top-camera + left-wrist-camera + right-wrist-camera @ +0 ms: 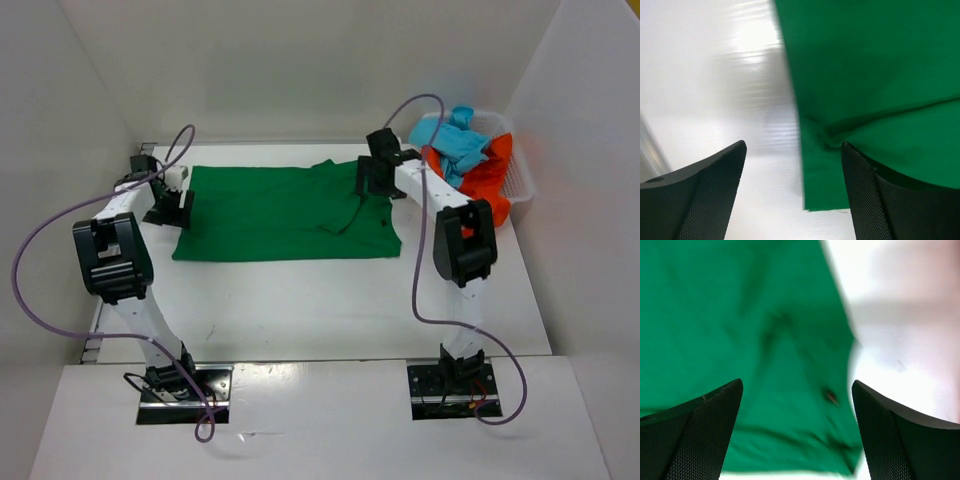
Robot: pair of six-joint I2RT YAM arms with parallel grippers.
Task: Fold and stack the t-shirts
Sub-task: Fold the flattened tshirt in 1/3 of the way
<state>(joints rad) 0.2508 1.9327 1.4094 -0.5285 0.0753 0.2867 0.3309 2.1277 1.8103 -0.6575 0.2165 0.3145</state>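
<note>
Two black two-finger grippers stand with their fingers spread wide and nothing pinched between them. The left gripper [176, 206] [794, 150] hangs over the left edge of the dark green cloth t-shirt [280, 210] [880, 75]. In its wrist view one finger [715, 190] is above bare white table [300, 300] [715, 75] and the other above the cloth, where a small fold bunches near the hem. The right gripper [372, 178] [797, 385] is over the shirt's right end, and its wrist view shows wrinkled green cloth [740, 315] under most of the gap, with white table [900, 315] past the edge. Whether either gripper touches the cloth cannot be told.

The green shirt lies spread out, mostly flat, across the far middle of the table between the two arms. Its right end is creased.

At the far right corner sits a white plastic mesh basket [522, 188]. It holds the crumpled turquoise-blue t-shirt [462, 140] and the bright orange-red t-shirt [490, 175], which drapes over the basket's near rim.
</note>
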